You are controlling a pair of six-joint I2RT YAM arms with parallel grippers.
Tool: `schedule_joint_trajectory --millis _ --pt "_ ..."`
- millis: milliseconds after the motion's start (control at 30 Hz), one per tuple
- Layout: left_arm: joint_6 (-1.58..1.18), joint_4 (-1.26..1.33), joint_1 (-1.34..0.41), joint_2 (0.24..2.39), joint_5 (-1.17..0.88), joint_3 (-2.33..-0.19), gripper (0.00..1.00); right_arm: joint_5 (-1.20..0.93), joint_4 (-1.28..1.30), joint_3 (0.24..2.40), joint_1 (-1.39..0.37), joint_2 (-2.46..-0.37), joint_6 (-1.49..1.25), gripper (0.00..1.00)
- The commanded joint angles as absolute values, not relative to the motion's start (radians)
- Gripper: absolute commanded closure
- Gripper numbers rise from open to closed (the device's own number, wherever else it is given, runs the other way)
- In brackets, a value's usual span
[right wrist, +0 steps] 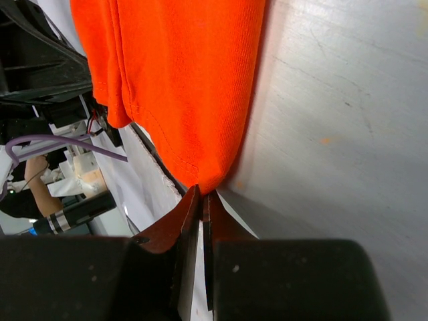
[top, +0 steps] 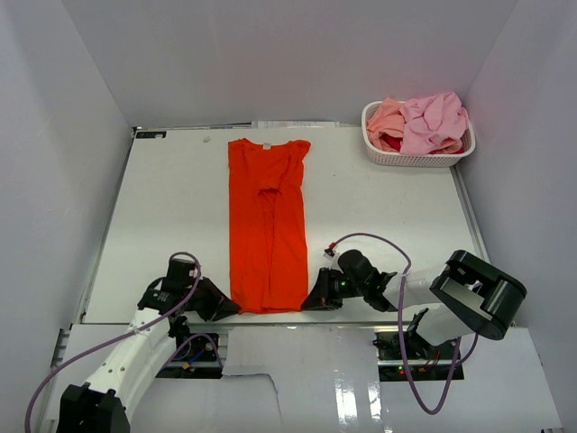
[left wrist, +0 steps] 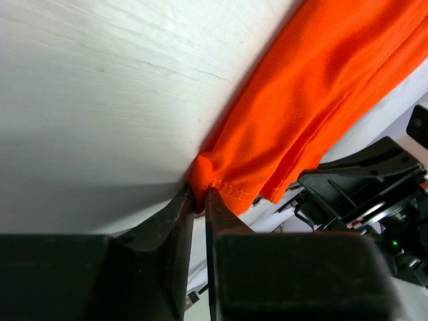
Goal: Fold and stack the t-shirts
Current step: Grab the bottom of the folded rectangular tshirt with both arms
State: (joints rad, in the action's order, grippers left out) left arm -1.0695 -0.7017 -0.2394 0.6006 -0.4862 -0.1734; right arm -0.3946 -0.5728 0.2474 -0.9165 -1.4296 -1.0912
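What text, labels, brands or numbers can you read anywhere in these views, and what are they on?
No text can be read in any view.
On the orange t-shirt, a small pale spot at the collar may be a neck tag; it is too small to read.
On the white basket, no lettering shows.
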Motion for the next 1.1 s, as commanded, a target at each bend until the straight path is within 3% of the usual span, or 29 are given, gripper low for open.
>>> schedule_joint_trajectory --millis 0,300,767,1067 --pt "-1.063 -0.704 -0.236 0.604 -0.46 -0.153 0.79 -0.399 -0.601 0.272 -0.914 -1.434 -1.081 0.92" --pt "-1.075 -0.681 -0.236 0.597 -0.469 -0.132 1.0 -0.405 -0.597 0.272 -0.914 -1.422 -1.077 0.92" --pt "-1.094 -0.712 -0.236 0.575 -0.5 -0.193 1.0 -0.376 -0.359 0.379 -0.916 -1.302 -0.997 0.92" --pt "-1.098 -0.713 -0.236 0.584 -0.488 -0.252 1.0 -0.399 -0.344 0.408 -0.902 -1.321 -0.976 0.92"
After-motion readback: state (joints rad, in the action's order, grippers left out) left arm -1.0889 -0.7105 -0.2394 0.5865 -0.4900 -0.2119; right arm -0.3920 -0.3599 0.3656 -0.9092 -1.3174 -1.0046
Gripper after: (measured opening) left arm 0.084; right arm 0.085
